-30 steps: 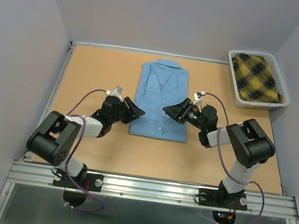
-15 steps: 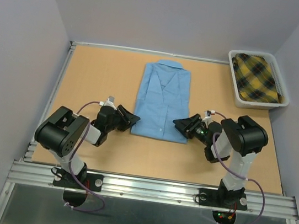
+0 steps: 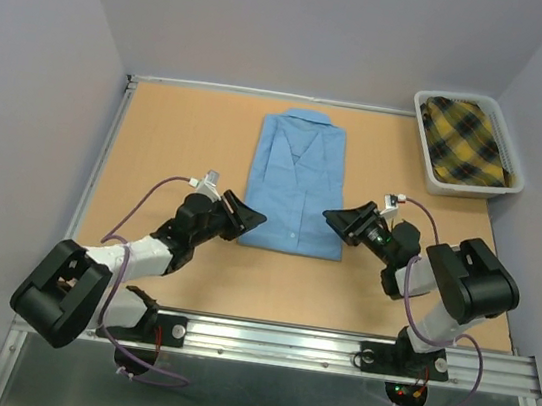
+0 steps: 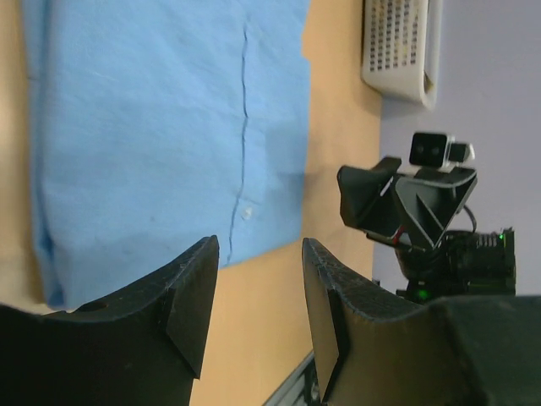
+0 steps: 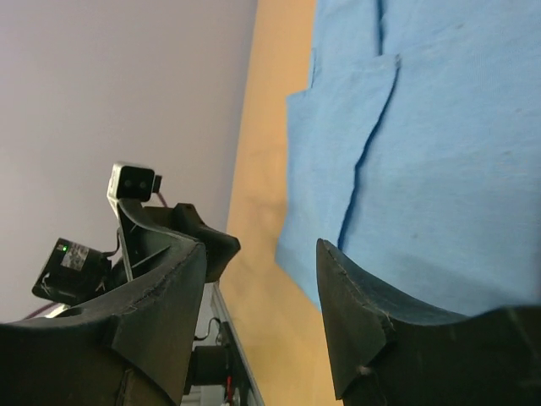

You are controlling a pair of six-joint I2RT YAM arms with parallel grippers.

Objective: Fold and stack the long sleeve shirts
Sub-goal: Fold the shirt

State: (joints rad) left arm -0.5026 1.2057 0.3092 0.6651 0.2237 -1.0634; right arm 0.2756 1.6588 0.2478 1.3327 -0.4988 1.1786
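Observation:
A light blue long sleeve shirt [image 3: 297, 182] lies folded flat on the table, collar at the far end and button front up. My left gripper [image 3: 249, 215] hangs open over the shirt's near left corner, nothing between its fingers. My right gripper [image 3: 340, 218] stands open at the near right corner, also empty. In the left wrist view the shirt [image 4: 169, 127] fills the upper left beyond my left gripper [image 4: 258, 254]. The right wrist view has the shirt [image 5: 423, 144] on the right, past my right gripper [image 5: 262, 254].
A white basket [image 3: 514, 162] at the back right holds a yellow plaid cloth [image 3: 467, 140]. The tan table [image 3: 179, 140] has a raised rail along its left and far edges. A metal rail [image 3: 282, 341] carries the arm bases at the near edge.
The right gripper has drawn back towards the shirt's right side. The left arm now stretches lower and longer. The shirt has not moved.

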